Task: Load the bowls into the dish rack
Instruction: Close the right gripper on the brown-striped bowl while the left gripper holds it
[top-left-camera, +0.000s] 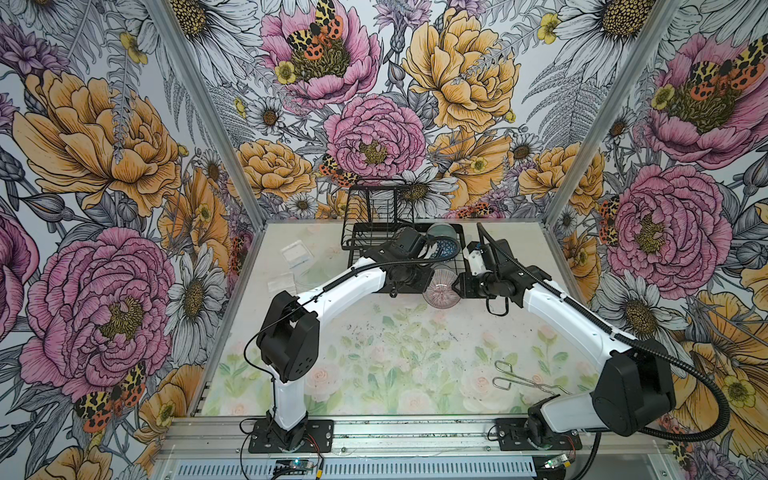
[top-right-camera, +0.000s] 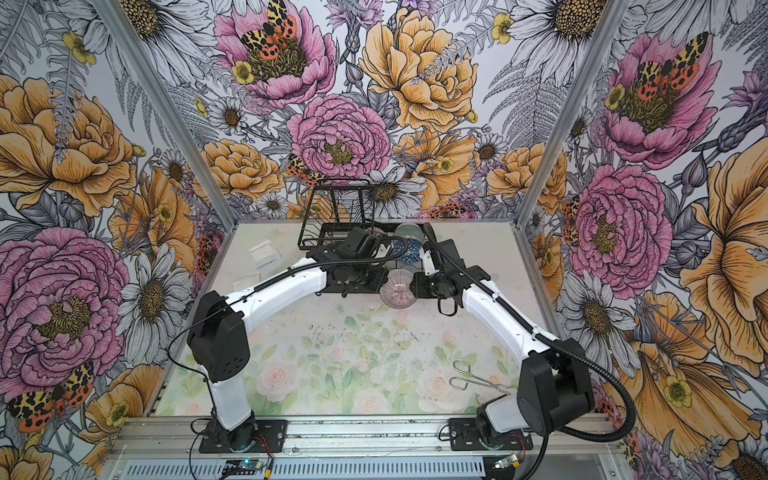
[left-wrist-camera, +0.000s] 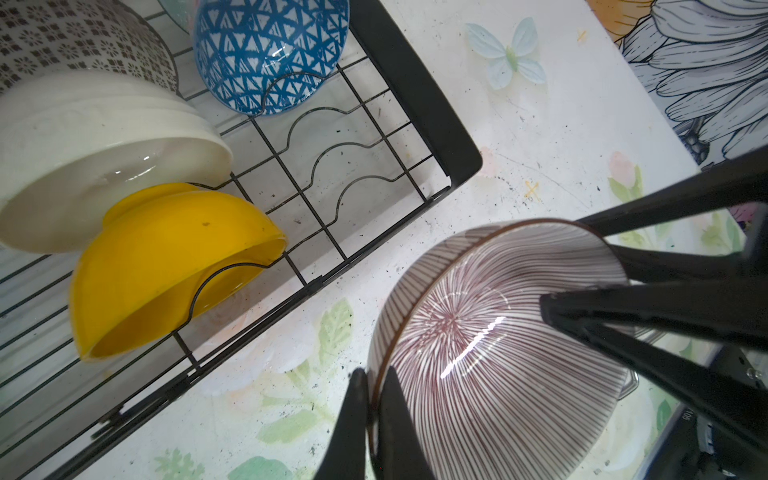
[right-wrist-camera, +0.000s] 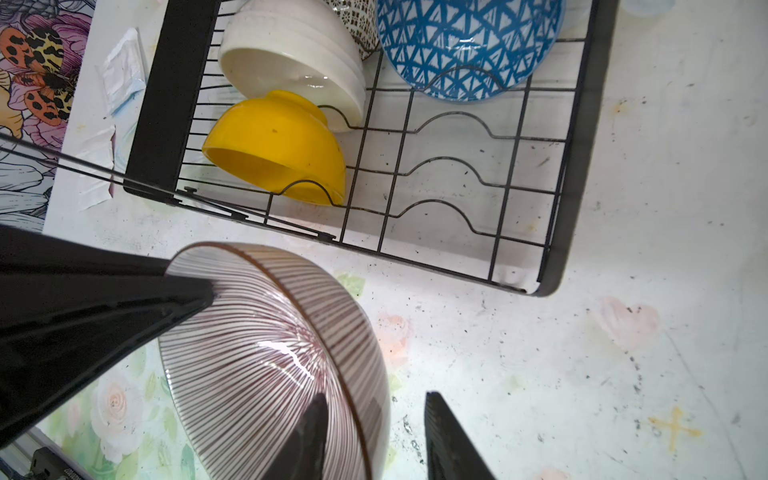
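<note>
The mauve bowl (top-left-camera: 440, 291) (top-right-camera: 398, 287) with radiating lines hangs tilted just in front of the dish rack (top-left-camera: 353, 239) (left-wrist-camera: 415, 95) (right-wrist-camera: 174, 83). My left gripper (left-wrist-camera: 374, 374) is shut on its rim. My right gripper (right-wrist-camera: 376, 397) is open astride the opposite rim. One of its fingers is inside the bowl (right-wrist-camera: 257, 361); the other stands clear of the outer wall. In the rack lean the yellow bowl (left-wrist-camera: 166, 257) (right-wrist-camera: 274, 145), cream bowl (left-wrist-camera: 95, 158), blue triangle bowl (left-wrist-camera: 270, 50), mosaic bowl (left-wrist-camera: 75, 37) and teal bowl (top-left-camera: 442, 230).
Metal wire tongs (top-left-camera: 523, 380) (top-right-camera: 478, 380) lie on the mat at the front right. Clear plastic pieces (top-left-camera: 297, 253) lie left of the rack. The rack's raised basket (top-left-camera: 380, 203) stands at its back left. Empty slots (right-wrist-camera: 440, 166) lie in the rack's near right part.
</note>
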